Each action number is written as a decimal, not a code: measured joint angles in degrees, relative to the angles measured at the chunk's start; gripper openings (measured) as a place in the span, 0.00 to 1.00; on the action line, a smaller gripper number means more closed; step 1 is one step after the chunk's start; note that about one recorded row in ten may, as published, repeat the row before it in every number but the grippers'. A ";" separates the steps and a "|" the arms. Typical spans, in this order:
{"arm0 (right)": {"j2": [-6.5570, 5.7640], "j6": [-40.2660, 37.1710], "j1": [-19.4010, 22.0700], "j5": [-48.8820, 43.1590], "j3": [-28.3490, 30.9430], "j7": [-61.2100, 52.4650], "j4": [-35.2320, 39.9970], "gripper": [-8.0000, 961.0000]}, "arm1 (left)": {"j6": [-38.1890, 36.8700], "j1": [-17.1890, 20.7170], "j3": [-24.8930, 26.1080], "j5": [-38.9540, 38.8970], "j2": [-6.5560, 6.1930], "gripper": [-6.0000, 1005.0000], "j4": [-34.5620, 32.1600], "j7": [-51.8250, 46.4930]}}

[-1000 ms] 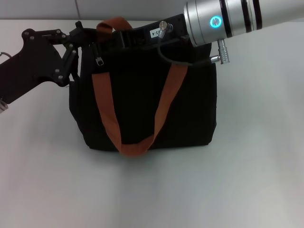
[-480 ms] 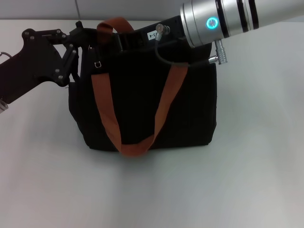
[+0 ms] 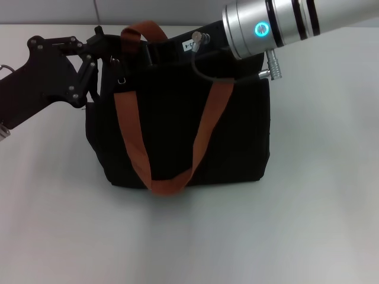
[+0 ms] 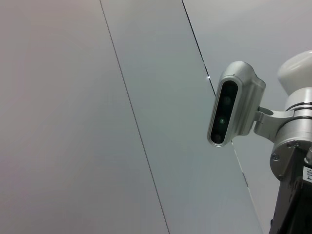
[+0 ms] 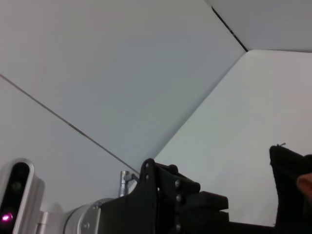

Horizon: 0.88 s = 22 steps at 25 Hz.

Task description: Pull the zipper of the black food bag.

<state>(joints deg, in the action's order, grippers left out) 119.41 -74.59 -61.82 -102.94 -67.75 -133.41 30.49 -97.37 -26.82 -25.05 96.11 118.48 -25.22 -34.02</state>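
Observation:
The black food bag [image 3: 177, 136] stands upright in the middle of the white table in the head view. Its orange-brown strap [image 3: 133, 142] loops down its front. A small silver metal piece, seemingly the zipper pull [image 3: 121, 80], hangs near the bag's top left. My left gripper [image 3: 100, 47] is at the bag's top left corner, touching it. My right gripper [image 3: 155, 50] reaches in from the upper right and lies along the bag's top edge, black against the black fabric. The right wrist view shows the left gripper [image 5: 214, 202] and a corner of the bag [image 5: 290, 185].
The white table [image 3: 308, 225] extends around the bag on all sides, with a grey wall behind. My right arm's silver wrist [image 3: 278, 23] and its cable [image 3: 213, 71] hang over the bag's top right. The left wrist view shows only the wall and the right arm's camera [image 4: 234, 105].
My right arm has moved slightly left along the bag's top. The silver pull has shifted a little left and down. The left gripper and the bag have stayed in place.

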 joint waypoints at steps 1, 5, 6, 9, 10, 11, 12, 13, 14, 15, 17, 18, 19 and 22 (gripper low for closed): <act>0.02 0.03 -0.04 -0.11 -0.02 -0.02 0.02 0.18 | -0.01 -0.03 0.00 0.00 0.00 0.03 0.00 0.00; 0.03 0.09 -0.29 -0.19 -0.08 -0.07 0.14 0.08 | -0.06 -0.05 0.01 0.00 0.00 0.03 -0.01 0.00; 0.04 0.11 -0.35 -0.22 -0.09 -0.08 0.14 0.05 | -0.07 -0.05 0.01 -0.02 0.00 0.03 -0.01 0.00; 0.04 0.13 -0.48 -0.31 -0.11 -0.12 0.23 0.01 | -0.10 -0.07 0.01 -0.06 0.00 0.03 -0.01 0.00; 0.04 0.14 -0.48 -0.32 -0.11 -0.17 0.26 0.01 | -0.10 -0.08 0.01 -0.06 0.00 0.03 -0.01 0.00; 0.04 0.14 -0.48 -0.39 -0.11 -0.37 0.33 0.01 | -0.10 -0.08 0.01 -0.07 0.00 0.03 -0.01 0.00; 0.04 0.14 -0.47 -0.47 -0.11 -0.63 0.41 0.01 | -0.11 -0.08 0.01 -0.12 0.00 0.03 -0.01 0.00; 0.03 0.13 -0.36 -0.81 -0.09 -1.05 0.79 0.01 | -0.10 -0.08 0.00 -0.22 0.00 0.03 -0.01 0.00; 0.03 0.12 -0.18 -1.22 -0.09 -1.56 1.19 0.01 | -0.11 -0.06 0.00 -0.40 0.00 0.03 0.00 0.00; 0.03 0.13 0.15 -1.86 -0.07 -2.29 1.98 0.01 | -0.11 -0.01 0.00 -0.71 0.00 0.03 0.00 0.00; 0.06 0.16 0.75 -2.46 -0.07 -3.03 2.92 0.01 | -0.11 0.11 -0.01 -1.05 -0.01 0.03 0.00 0.00; 0.06 0.16 1.02 -2.53 -0.07 -3.27 3.28 0.01 | -0.11 0.13 -0.01 -1.12 -0.01 0.03 0.00 0.00; 0.07 0.15 1.38 -2.53 -0.07 -3.52 3.63 0.01 | -0.11 0.15 -0.01 -1.16 -0.02 0.03 0.01 0.00; 0.07 0.14 2.32 -2.54 -0.08 -4.10 4.57 0.01 | -0.10 0.16 -0.01 -1.17 -0.02 0.03 0.01 0.00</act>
<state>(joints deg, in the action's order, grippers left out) 119.48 -74.44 -59.50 -105.49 -67.84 -137.50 35.07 -97.47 -26.65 -25.06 94.94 118.46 -25.21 -34.01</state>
